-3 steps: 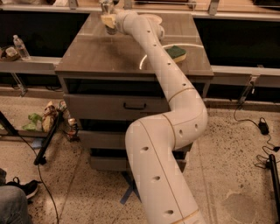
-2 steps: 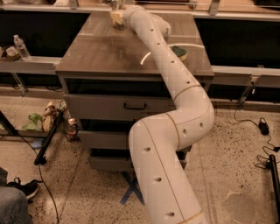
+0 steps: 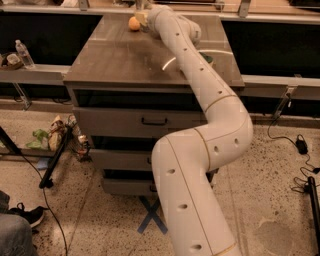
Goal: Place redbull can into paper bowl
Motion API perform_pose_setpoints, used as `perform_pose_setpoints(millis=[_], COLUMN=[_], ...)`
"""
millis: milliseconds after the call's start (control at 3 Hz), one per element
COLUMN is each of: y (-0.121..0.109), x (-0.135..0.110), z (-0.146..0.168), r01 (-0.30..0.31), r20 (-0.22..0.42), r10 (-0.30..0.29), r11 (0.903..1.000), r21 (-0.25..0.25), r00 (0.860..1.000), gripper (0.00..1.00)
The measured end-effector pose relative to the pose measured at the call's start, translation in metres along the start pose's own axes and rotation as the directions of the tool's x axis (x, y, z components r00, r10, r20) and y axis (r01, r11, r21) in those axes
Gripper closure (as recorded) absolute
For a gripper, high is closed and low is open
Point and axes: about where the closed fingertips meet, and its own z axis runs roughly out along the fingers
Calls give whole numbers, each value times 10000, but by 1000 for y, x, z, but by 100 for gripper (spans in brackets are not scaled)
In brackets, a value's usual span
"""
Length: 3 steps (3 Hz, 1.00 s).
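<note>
Wooden cabinet top (image 3: 115,55): 1 orange ball (image 3: 133,23) at far edge, gripper (image 3: 141,14) beside.

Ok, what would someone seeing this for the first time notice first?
The big white arm dominates, curving up from the bottom of the view over the wooden cabinet, with its gripper at the cabinet's far edge. An orange ball sits right beside the gripper. A water bottle stands on the ledge at far left.

White segmented arm (image 3: 200,150) is spanning far forward, elbow bowing sideways; pincer (image 3: 142,14) is sitting at view's top edge, partly cropped.
</note>
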Motion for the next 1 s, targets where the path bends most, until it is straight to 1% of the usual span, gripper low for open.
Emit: perform_pose_setpoints(millis=[333, 667, 1000], y=[-35, -58, -70], x=[-2, -2, -1], z=[-12, -17, -18], r01=[-100, -181, -387], r20=[-42, 50, 352], r10=[104, 176, 329], r11=[9969, 9897, 9828], r21=[786, 1422, 1806], r00=[9999, 9998, 9988], gripper=[100, 100, 100])
